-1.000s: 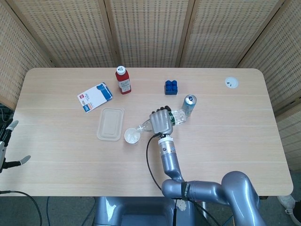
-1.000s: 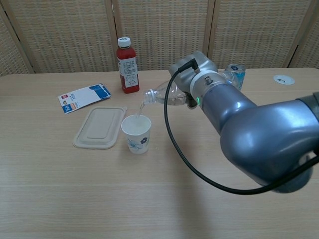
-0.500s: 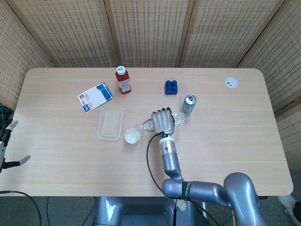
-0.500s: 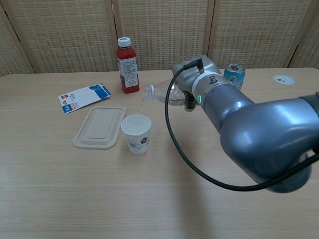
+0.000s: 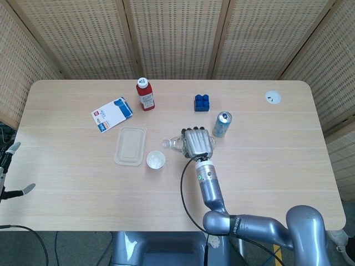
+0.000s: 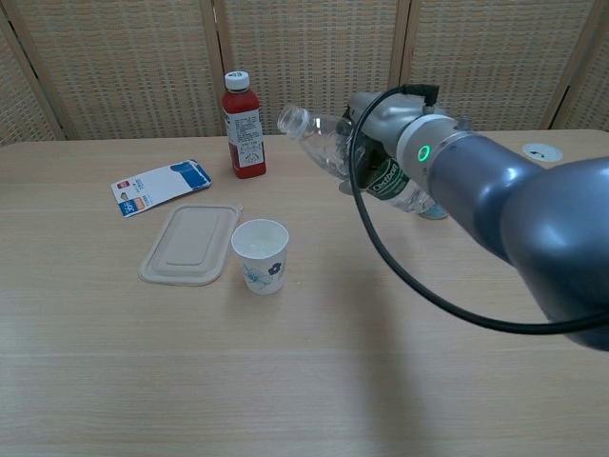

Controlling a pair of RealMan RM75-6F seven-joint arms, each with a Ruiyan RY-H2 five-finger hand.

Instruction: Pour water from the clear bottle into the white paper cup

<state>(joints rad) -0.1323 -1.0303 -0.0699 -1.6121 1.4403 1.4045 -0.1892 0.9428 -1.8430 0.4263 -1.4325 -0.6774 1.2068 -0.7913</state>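
Note:
The white paper cup (image 5: 156, 160) stands upright near the table's middle, with water in it (image 6: 261, 254). My right hand (image 5: 197, 142) grips the clear bottle (image 6: 326, 148) around its body. The bottle is uncapped and tilted, its mouth (image 6: 290, 119) raised up and to the left, higher than the cup and behind it. No water runs from it. In the head view the bottle's neck (image 5: 169, 143) pokes out left of the hand, just up and right of the cup. My left hand (image 5: 6, 169) hangs off the table's left edge, fingers apart, holding nothing.
A beige lid (image 5: 130, 146) lies just left of the cup. A red juice bottle (image 5: 145, 94) and a blue-white packet (image 5: 111, 114) sit further back left. A drink can (image 5: 222, 124) stands right behind my right hand. Blue bricks (image 5: 201, 102) and a white disc (image 5: 272, 97) lie at the back.
Water was running into the cup a second ago. The right hand has since tipped the bottle back, lifting its mouth away from the cup, and shifted slightly right. The stream has stopped.

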